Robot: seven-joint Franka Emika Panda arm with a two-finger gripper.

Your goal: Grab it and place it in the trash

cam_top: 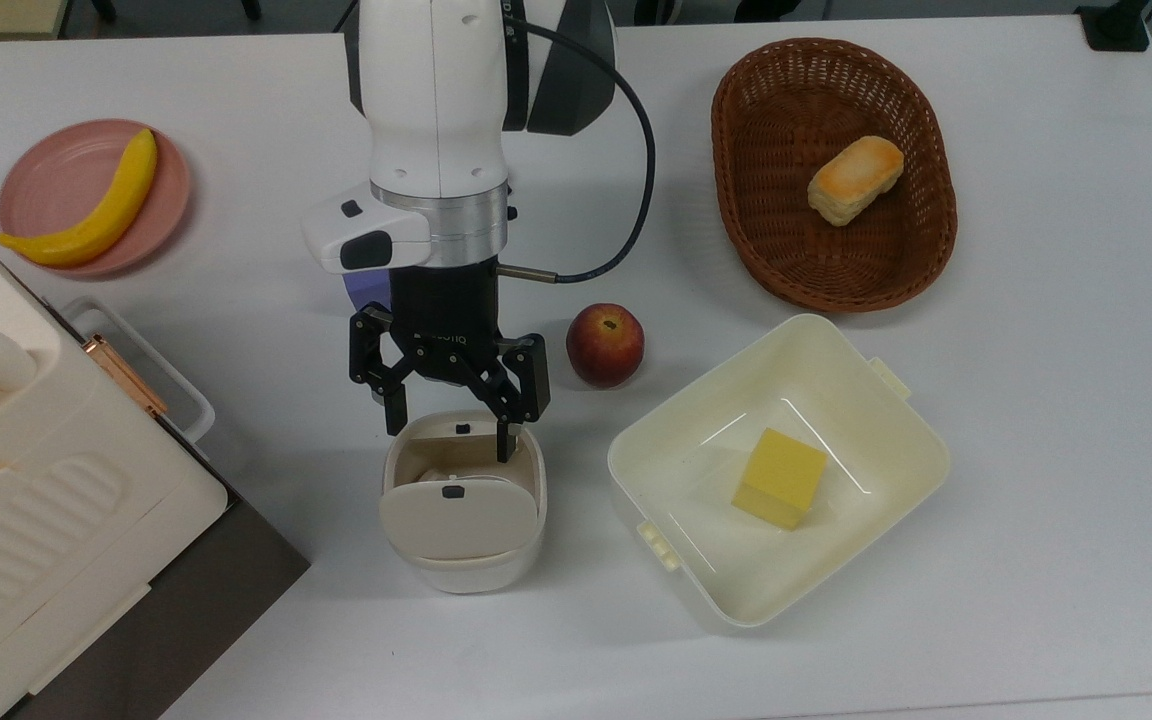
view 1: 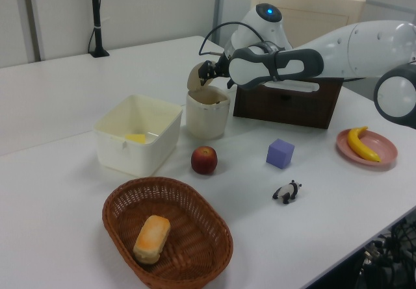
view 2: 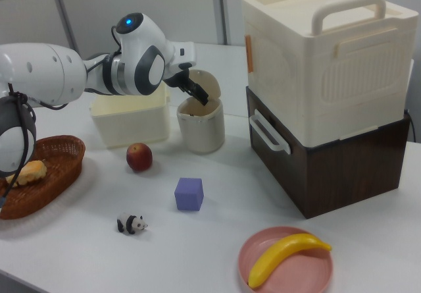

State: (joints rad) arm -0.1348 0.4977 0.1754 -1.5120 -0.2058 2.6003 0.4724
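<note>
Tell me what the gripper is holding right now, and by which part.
Nothing. The gripper is open above the trash bin, with no paper between its fingers. A pale lump lies inside the bin.

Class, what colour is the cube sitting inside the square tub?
Yellow; the cube shows best in the top view, in the cream tub.

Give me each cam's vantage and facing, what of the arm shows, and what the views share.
Top view: overhead, looking straight down; arm wrist and open tool above the trash bin.
Left view: low, from the basket side, facing the stacked boxes; arm enters from the left view's right.
Right view: low, from the banana plate side; arm enters from the right view's left.
Shared: bin, apple.
</note>
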